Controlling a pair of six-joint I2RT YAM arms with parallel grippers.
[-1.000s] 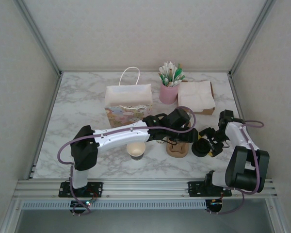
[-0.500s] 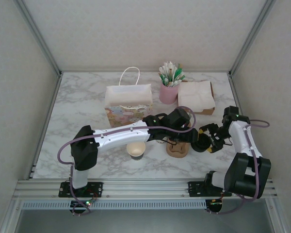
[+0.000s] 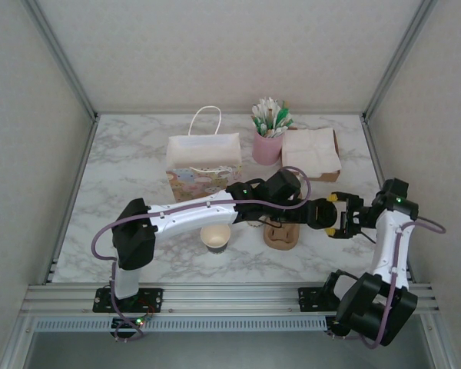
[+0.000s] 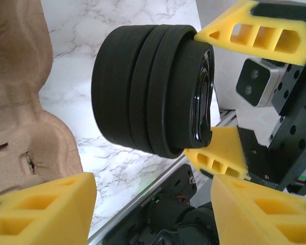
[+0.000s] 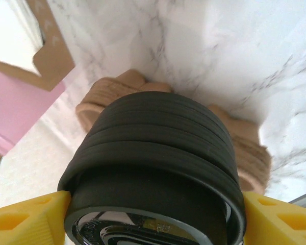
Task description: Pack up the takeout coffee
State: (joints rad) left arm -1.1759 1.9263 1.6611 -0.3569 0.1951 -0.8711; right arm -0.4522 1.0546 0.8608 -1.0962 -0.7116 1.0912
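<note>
Top external view gives you the paper cup upright and lidless on the desk, under the left arm. Your right end effector clamps a stack of black lids beside the cardboard carrier; your left end effector stands open, empty

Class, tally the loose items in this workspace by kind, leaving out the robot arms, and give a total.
Cups: 2 (cream cup, pink cup)
Bag: 1
Napkin stack: 1
Carrier: 1
Lid stack: 1
Total: 6
</note>
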